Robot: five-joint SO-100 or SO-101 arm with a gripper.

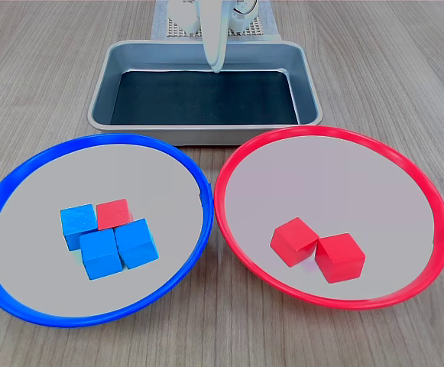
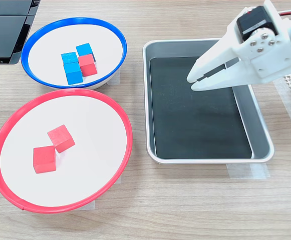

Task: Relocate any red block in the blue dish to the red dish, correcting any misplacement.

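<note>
Red block [image 1: 114,213], small plain cube in blue-rimmed dish [image 1: 23,183], touching blue cubes [image 1: 107,243]: probably light, rigid; grip free faces. Fingers [image 2: 192,81] nearly together, empty, over steel tray [image 2: 258,120].

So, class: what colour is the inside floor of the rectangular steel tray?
Black, clearest in the second exterior view: steel tray.

White plastic arm [image 2: 265,50], black servo, silver screws.

red block [image 1: 114,213] among blue cubes [image 1: 107,243]; white claw [image 2: 192,81]; steel-grey tray [image 2: 155,47].
</note>
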